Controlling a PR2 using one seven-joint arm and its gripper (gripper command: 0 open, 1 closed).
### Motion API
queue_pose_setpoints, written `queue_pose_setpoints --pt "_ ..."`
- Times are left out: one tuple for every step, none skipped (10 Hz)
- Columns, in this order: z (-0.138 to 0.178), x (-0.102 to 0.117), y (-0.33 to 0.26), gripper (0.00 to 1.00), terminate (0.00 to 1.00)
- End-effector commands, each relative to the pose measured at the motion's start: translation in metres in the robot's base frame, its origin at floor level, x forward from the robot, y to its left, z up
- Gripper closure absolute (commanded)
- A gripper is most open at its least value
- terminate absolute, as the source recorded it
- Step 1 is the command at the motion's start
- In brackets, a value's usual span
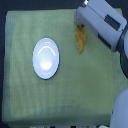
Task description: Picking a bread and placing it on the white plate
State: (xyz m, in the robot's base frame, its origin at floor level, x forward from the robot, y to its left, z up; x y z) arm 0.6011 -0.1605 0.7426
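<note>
The bread (80, 41) is a narrow golden-orange loaf lying lengthwise on the green cloth, in the upper right of the exterior view. Its upper end is hidden under the end of my arm. The gripper (81, 23) sits right over that end of the loaf, coming in from the upper right. Its fingers are blurred against the grey-white arm housing, so I cannot make out whether they are open or shut, or whether they touch the bread. The white plate (46, 58) is round and glossy and lies left of the bread, with nothing on it.
A green woven cloth (30, 100) covers the table. The bulky grey-white forearm (105, 22) crosses the upper right corner. Part of the robot's white body (120, 112) shows at the lower right edge.
</note>
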Motion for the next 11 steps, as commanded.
queue_pose_setpoints --pt "0.054 -0.022 -0.016 1.00 0.00" --pt "0.090 -0.038 -0.010 1.00 0.00" --pt "0.103 -0.042 -0.007 1.00 0.00" --pt "0.118 -0.047 -0.005 1.00 0.00" --pt "0.132 -0.054 0.002 1.00 0.00" --pt "0.140 -0.064 0.020 1.00 0.00" --pt "0.142 -0.069 0.033 1.00 0.00" --pt "0.147 -0.076 0.064 1.00 0.00" --pt "0.151 -0.078 0.096 1.00 0.00" --pt "0.153 -0.078 0.123 1.00 0.00" --pt "0.150 -0.084 0.173 1.00 0.00"
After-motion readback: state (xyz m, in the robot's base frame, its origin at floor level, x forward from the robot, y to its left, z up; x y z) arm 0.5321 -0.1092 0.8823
